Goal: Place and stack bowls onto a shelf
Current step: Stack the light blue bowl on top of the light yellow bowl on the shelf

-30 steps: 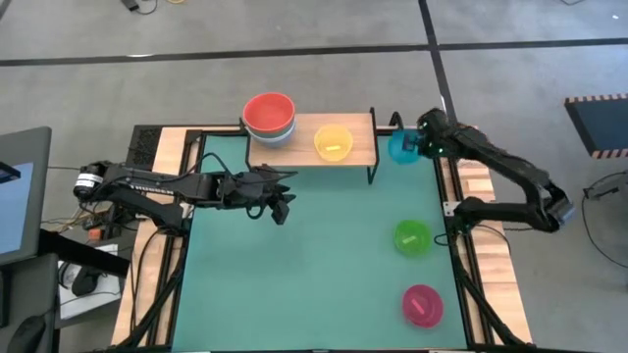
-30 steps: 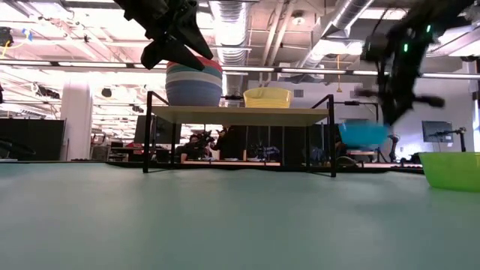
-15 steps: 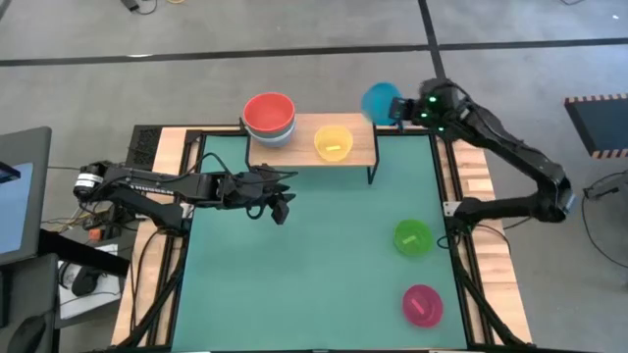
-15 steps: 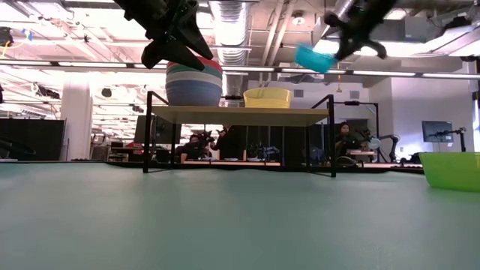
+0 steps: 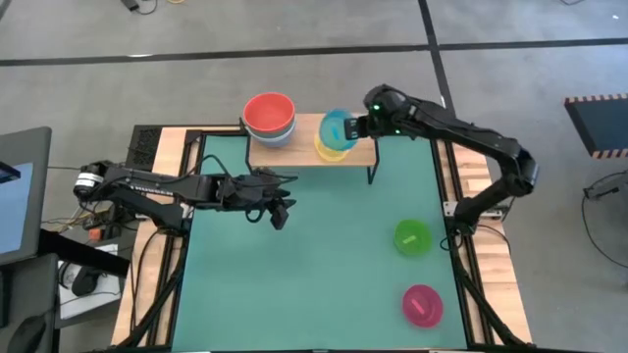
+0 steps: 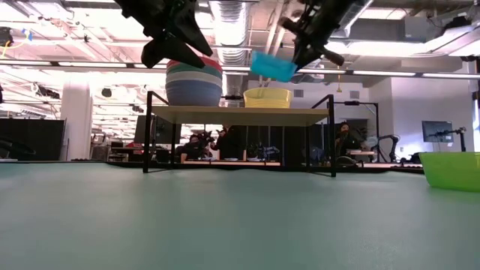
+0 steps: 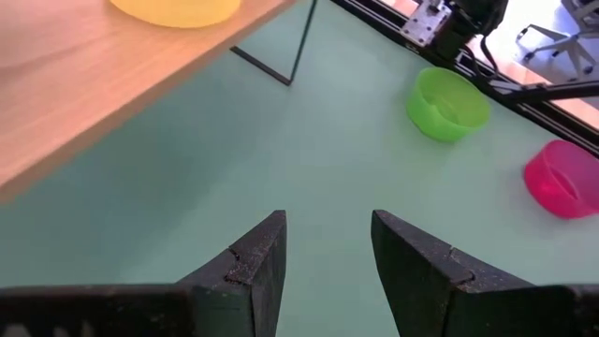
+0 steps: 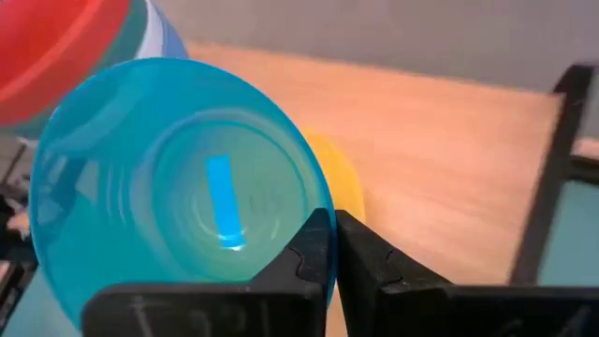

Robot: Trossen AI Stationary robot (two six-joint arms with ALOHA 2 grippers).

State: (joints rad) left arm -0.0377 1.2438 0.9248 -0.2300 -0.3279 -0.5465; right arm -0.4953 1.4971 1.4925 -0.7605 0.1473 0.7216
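Observation:
The shelf (image 5: pixel 304 149) stands at the table's far edge, a wooden top on black legs. On its left end sits a stack of larger bowls (image 5: pixel 269 116) with a red one on top. A yellow bowl (image 5: pixel 330 150) rests on the shelf's middle. Just above it hangs a cyan bowl (image 5: pixel 339 126), with my right gripper (image 5: pixel 354 126) shut on it. My left gripper (image 5: pixel 279 212) hovers open over the mat near the shelf's left end, with nothing between its fingers (image 7: pixel 245 267). A green bowl (image 5: pixel 412 236) and a magenta bowl (image 5: pixel 423 305) sit on the mat at the right. My right gripper pinches the cyan bowl's rim (image 8: pixel 316 208), one finger inside the bowl and one outside. The fingers (image 6: pixel 306 39) slant down from the table's right side. The bowl (image 6: pixel 273 66) hangs tilted, its mouth turned toward the gripper, clear of the yellow bowl (image 6: pixel 267 97) below.
The shelf's right end (image 5: pixel 365 145) is bare wood beside the yellow bowl. Open green mat (image 5: pixel 314 275) fills the table's middle and near part. Beyond the far edge the low view shows people in the room.
My right gripper has lifted the cyan bowl from the mat by the shelf's right end, risen above the shelf top, and swung toward the table's left. The bowl now hangs tilted over the yellow bowl.

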